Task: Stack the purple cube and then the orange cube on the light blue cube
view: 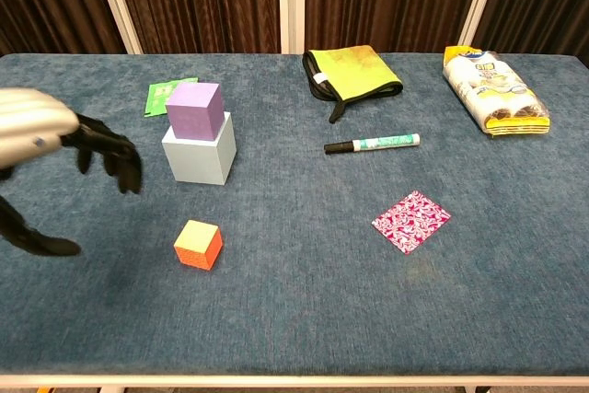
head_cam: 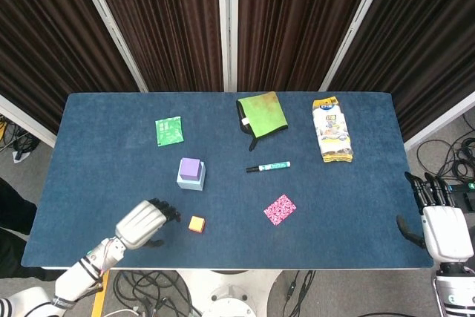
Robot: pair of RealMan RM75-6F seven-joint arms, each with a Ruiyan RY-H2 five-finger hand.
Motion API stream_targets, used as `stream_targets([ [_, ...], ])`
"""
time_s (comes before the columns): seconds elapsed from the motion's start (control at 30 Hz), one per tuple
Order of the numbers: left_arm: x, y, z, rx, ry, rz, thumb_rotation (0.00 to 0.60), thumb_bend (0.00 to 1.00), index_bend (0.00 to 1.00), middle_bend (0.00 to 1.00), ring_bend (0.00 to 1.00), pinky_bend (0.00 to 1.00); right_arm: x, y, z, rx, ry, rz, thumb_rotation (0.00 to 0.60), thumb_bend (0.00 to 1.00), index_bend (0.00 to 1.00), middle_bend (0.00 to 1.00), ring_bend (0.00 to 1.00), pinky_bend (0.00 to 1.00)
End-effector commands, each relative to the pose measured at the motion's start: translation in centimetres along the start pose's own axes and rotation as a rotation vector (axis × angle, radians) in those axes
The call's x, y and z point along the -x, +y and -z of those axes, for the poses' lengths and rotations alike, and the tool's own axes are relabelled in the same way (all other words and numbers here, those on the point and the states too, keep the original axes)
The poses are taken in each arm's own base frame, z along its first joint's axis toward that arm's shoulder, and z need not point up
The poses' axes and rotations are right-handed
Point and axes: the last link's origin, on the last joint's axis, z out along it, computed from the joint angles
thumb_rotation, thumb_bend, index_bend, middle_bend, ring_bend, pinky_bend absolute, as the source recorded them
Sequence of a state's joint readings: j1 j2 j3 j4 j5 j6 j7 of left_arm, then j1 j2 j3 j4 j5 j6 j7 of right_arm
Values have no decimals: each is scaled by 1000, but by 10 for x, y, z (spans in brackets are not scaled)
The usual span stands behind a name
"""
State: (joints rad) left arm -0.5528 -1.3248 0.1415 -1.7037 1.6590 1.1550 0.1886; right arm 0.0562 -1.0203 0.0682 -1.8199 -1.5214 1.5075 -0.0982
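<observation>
My left hand hangs empty, fingers spread, just left of the orange cube near the front edge; purple cube sits on the light blue cube. Only the head view shows my right hand, empty, fingers apart, off the table's right edge

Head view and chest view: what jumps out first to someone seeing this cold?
The small stack left of centre: a purple cube sitting on a light blue cube. Just in front of it an orange cube lies alone on the blue table, with the left hand open beside it, fingers apart, holding nothing. Further right, a yellow-green cloth and a pink patterned card stand out by colour.
</observation>
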Motion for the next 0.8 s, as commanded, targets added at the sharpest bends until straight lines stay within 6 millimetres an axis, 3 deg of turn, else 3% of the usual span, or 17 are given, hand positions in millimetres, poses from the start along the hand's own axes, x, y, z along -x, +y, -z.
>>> stream_targets([
  [0.03, 12, 8, -19, 37, 10, -16, 600, 138, 457, 525, 408, 462, 0, 1, 0, 0, -1, 0, 600, 271, 20, 139, 0, 0],
  [0.27, 24, 11, -42, 36, 9, -25, 600, 146, 440, 497, 409, 464, 1, 0, -1, -2, -6, -2, 600, 272, 20, 140, 0, 0],
  [0.8, 44, 14, -62, 17, 1, -62, 600, 178, 430, 495, 408, 472, -1, 1, -3, 2, -8, -7, 600, 272, 20, 145, 0, 0],
])
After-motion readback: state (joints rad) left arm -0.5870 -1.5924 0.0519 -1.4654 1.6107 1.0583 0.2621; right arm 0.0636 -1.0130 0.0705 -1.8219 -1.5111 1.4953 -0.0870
